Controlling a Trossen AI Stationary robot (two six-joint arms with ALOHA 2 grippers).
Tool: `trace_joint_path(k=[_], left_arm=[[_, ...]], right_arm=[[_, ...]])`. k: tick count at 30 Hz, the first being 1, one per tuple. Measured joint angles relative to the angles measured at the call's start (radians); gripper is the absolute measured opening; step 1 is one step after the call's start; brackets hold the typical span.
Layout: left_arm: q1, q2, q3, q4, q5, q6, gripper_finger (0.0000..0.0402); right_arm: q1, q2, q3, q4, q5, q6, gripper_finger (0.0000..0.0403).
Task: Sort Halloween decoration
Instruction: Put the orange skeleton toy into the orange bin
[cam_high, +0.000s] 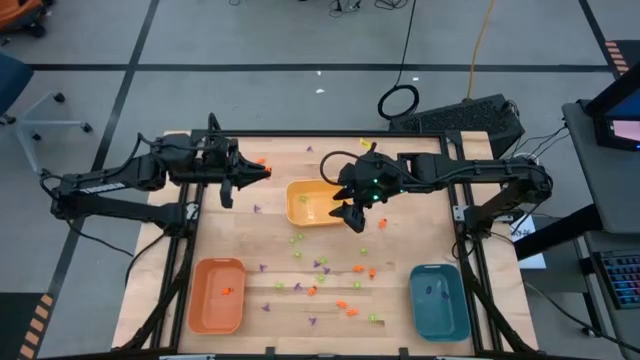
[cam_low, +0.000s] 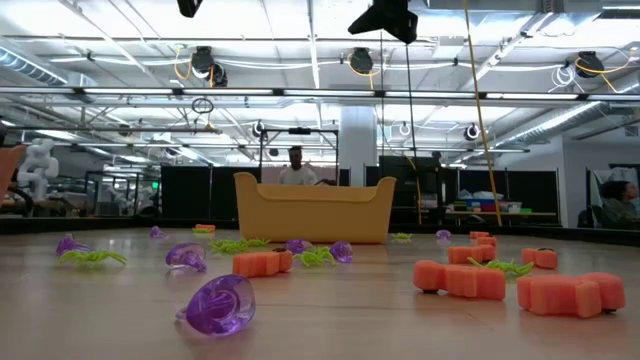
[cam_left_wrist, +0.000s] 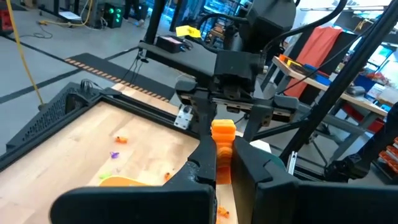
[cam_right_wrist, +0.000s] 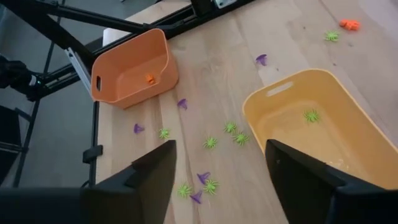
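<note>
Overhead, the left gripper (cam_high: 262, 172) pinches an orange piece (cam_left_wrist: 222, 132) that could slip; the right gripper (cam_high: 352, 214) hangs open above the yellow tray (cam_high: 298, 215).

We count three trays on the desk (cam_high: 230, 235): one orange tray (cam_high: 217, 294), one yellow tray (cam_high: 312, 204) and one teal tray (cam_high: 439, 301). The orange tray holds one orange piece (cam_high: 227, 291), the yellow tray one green piece (cam_right_wrist: 310, 116).
</note>
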Motion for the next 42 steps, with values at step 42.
trace_joint_path(k=[42], left_arm=[[-0.049,0.002,0.014,0.016,-0.016,0.506,0.0015]], right_arm=[[0.0,0.0,0.0,0.036,-0.001,0.003,0.0157]])
